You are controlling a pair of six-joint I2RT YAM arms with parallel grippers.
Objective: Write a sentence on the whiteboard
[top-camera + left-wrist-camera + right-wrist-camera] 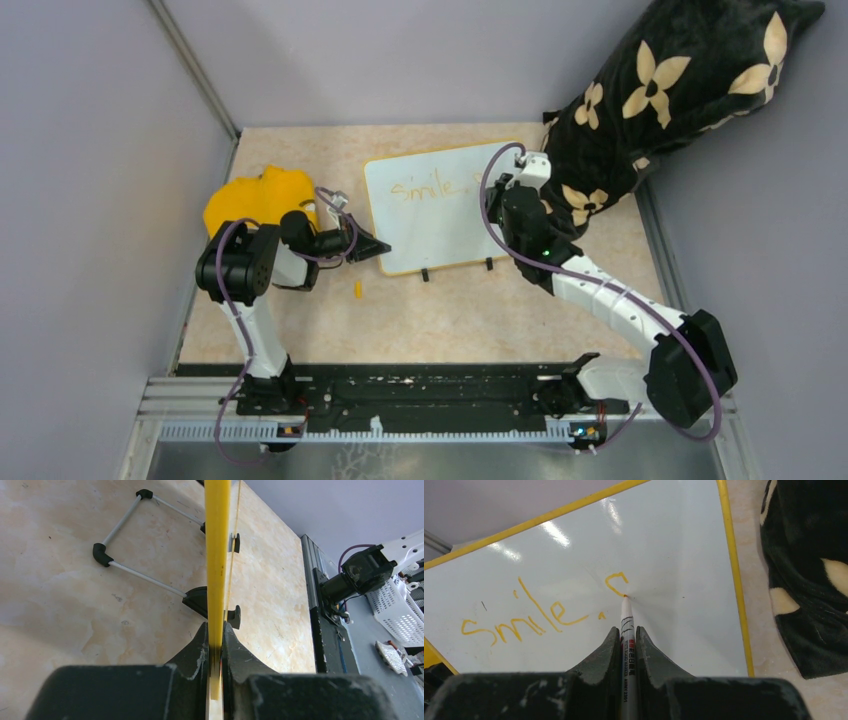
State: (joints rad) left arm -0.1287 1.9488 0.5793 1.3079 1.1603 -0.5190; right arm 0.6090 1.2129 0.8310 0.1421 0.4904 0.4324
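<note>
The whiteboard [440,205] with a yellow frame stands tilted on the table; it also shows in the right wrist view [664,555]. The sentence [524,617] reads "smile." in orange, with a fresh curved stroke [616,582] to its right. My right gripper [627,630] is shut on a white marker [626,617] whose tip touches the board just under that stroke. My left gripper [216,627] is shut on the whiteboard's yellow left edge [217,555]; it also shows in the top view [375,248].
A yellow cloth [255,197] lies left of the board. A small orange cap [358,290] lies on the table in front. A black flowered cushion [670,90] sits to the right of the board. The board's wire stand [130,540] rests on the table.
</note>
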